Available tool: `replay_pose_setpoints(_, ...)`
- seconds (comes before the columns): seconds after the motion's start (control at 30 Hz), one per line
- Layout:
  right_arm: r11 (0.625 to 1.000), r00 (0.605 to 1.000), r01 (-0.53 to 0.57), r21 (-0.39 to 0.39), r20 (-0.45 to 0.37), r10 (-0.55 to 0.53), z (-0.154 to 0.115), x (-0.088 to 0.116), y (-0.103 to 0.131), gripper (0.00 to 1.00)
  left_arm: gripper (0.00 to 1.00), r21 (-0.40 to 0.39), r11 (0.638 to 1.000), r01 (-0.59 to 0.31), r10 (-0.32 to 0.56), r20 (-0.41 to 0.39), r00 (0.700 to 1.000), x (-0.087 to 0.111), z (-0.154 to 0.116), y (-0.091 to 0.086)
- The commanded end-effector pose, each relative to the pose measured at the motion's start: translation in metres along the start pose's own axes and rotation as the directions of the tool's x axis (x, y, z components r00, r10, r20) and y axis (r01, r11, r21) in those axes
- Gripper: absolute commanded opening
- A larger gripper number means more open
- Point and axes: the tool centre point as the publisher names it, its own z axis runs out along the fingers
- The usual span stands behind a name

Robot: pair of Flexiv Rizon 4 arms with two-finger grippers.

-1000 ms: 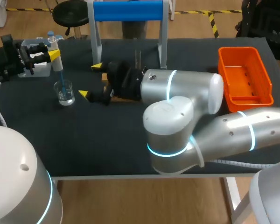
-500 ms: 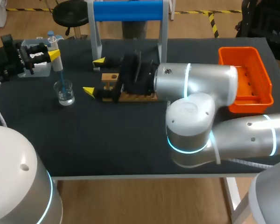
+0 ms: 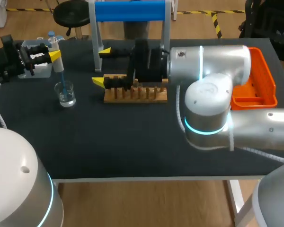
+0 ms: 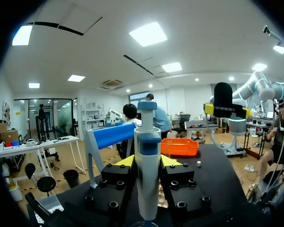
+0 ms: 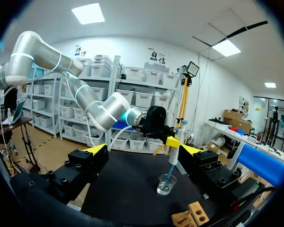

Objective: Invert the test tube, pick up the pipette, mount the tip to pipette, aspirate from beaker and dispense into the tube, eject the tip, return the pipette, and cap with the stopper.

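Note:
My left gripper (image 3: 51, 53) is at the table's far left, shut on the white and blue pipette (image 3: 55, 52). The pipette's blue tip (image 3: 61, 75) reaches down into the small glass beaker (image 3: 65, 93). In the left wrist view the pipette (image 4: 148, 175) stands upright between the fingers of the left gripper (image 4: 147, 163). My right gripper (image 3: 102, 66) hangs open above the left end of the wooden rack (image 3: 135, 94) with nothing between its fingers. From the right gripper (image 5: 144, 150), the beaker (image 5: 165, 184) and the pipette (image 5: 174, 153) lie ahead. I see no test tube.
An orange bin (image 3: 258, 82) stands at the far right, partly behind my right arm. A frame with a blue roll (image 3: 130, 10) rises at the back, its legs just beyond the right gripper. A white block (image 3: 38, 70) lies under the left gripper.
My right arm has drawn back to the right and toward the back of the table, uncovering the wooden rack. The left gripper, pipette and beaker have kept still.

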Motion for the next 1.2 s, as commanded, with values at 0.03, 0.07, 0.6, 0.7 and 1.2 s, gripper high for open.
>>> replay_pose_setpoints(0.03, 1.0, 0.821, -0.007, -0.025, -0.571, -0.009, -0.003, -0.015, 0.009, 1.0, 0.0, 0.002, 1.0, -0.001, 0.001, -0.002, 1.0, 0.0, -0.001, 0.001)
replay_pose_setpoints(0.07, 1.0, 0.82, -0.001, -0.027, -0.572, -0.015, -0.002, -0.018, 0.011, 1.0, 0.0, 0.002, 1.0, -0.001, 0.001, -0.002, 1.0, 0.0, -0.001, 0.001)
replay_pose_setpoints(0.6, 0.996, 0.77, -0.063, -0.066, -0.638, 0.006, 0.03, -0.05, 0.043, 1.0, 0.0, 0.002, 1.0, -0.001, 0.001, -0.002, 1.0, 0.0, -0.001, 0.001)
replay_pose_setpoints(0.7, 0.994, 0.775, -0.09, -0.062, -0.631, 0.031, 0.038, -0.054, 0.046, 1.0, 0.0, 0.002, 1.0, -0.001, 0.001, -0.002, 1.0, 0.0, -0.001, 0.001)
replay_pose_setpoints(1.2, 0.991, 0.843, -0.12, -0.062, -0.533, 0.069, 0.071, -0.076, 0.056, 0.0, 0.0, 0.002, 1.0, -0.001, 0.001, -0.002, 1.0, 0.0, -0.001, 0.001)
